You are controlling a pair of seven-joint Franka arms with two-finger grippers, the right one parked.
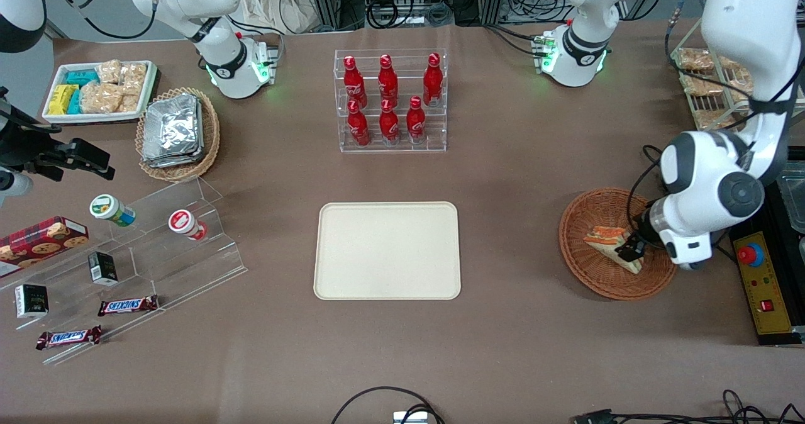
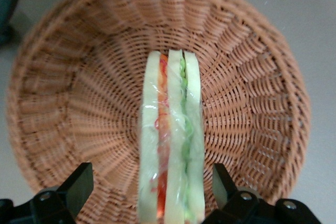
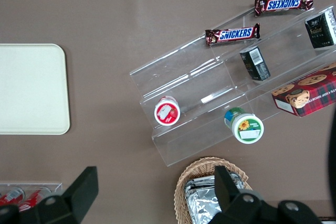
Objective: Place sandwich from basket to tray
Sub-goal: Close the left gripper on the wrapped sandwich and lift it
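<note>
While poised low over the woven basket (image 1: 597, 272) at the working arm's end of the table, gripper (image 2: 152, 190) spread wide, fingers (image 2: 79, 184) straddling the wrapped sandwich (image 2: 170, 140) with clear gaps either side, nothing clamped yet. Sandwich lying in the basket, filling edge up, well apart from the cream tray (image 1: 387, 251) mid-table. Likely trouble: slick wrap sliding between the pads on closing, soft bread squashing, or a fingertip snagging wicker and dragging the basket.
</note>
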